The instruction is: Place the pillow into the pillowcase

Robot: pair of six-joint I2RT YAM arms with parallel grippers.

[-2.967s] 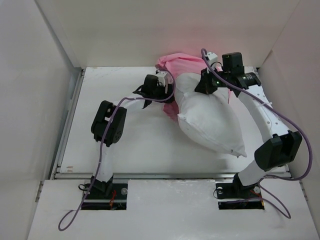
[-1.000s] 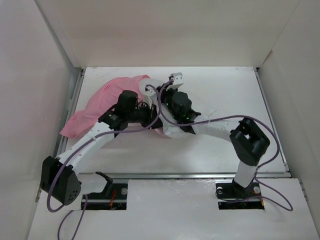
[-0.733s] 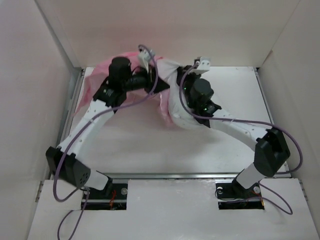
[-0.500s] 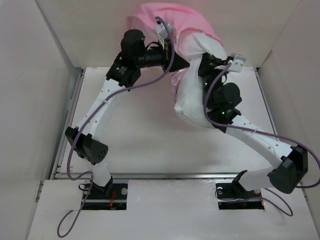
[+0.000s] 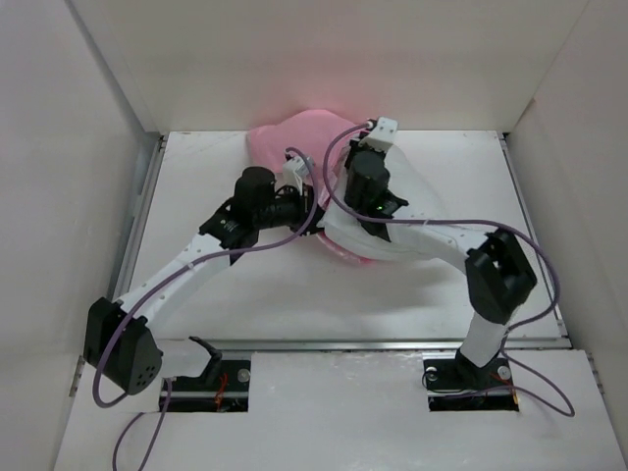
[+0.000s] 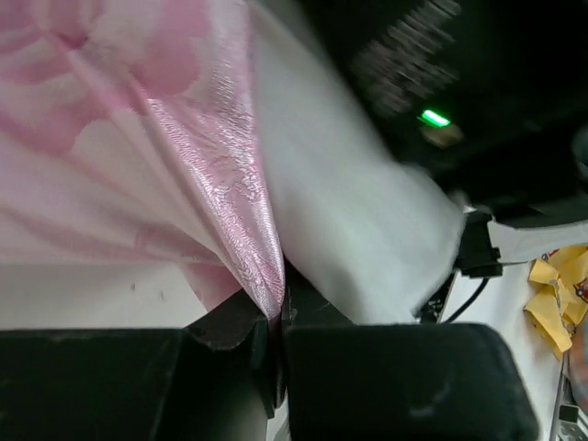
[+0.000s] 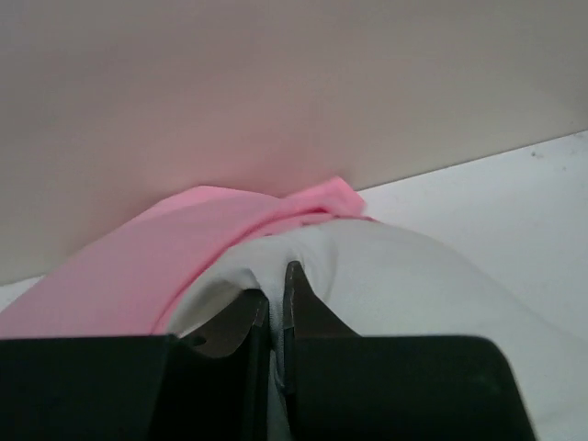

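The pink satin pillowcase [image 5: 294, 137] lies bunched at the back middle of the table, with the white pillow [image 5: 417, 191] pushed against its right side. My left gripper [image 5: 312, 196] is shut on a fold of the pillowcase [image 6: 230, 175], which rises in a shiny pink peak from its jaws, the pillow [image 6: 358, 230] just to the right. My right gripper [image 5: 355, 201] is shut on a pinch of the pillow [image 7: 413, 276]; the pillowcase [image 7: 184, 248] drapes over the pillow's far left side. Both arms cover much of the pillow in the top view.
White walls enclose the table [image 5: 255, 294] at the back and both sides, the back wall [image 7: 276, 92] close behind the pillowcase. Purple cables [image 5: 442, 228] loop over both arms. A metal rail [image 5: 334, 344] runs along the table's near edge.
Both arms have come down from high against the back wall, and pillow and pillowcase now rest low on the table. The left grip has closed and the right has stayed shut.
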